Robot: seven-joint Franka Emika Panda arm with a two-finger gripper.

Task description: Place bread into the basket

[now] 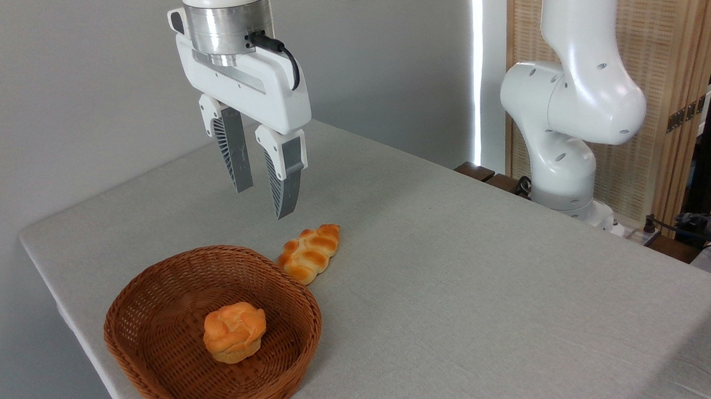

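Basket first, at the left: the oval brown woven wicker basket [159, 376] sits on the pale grey tabletop [485, 290] with only a round knotted golden bun [234, 332] inside. Moving right, the elongated braided golden-orange loaf [310, 253] lies on the cloth just outside the rim, not yet lifted. Above it hangs the white two-finger hand [264, 194], fingers spread and empty. Grasp, lift and drop all remain, by my reckoning.
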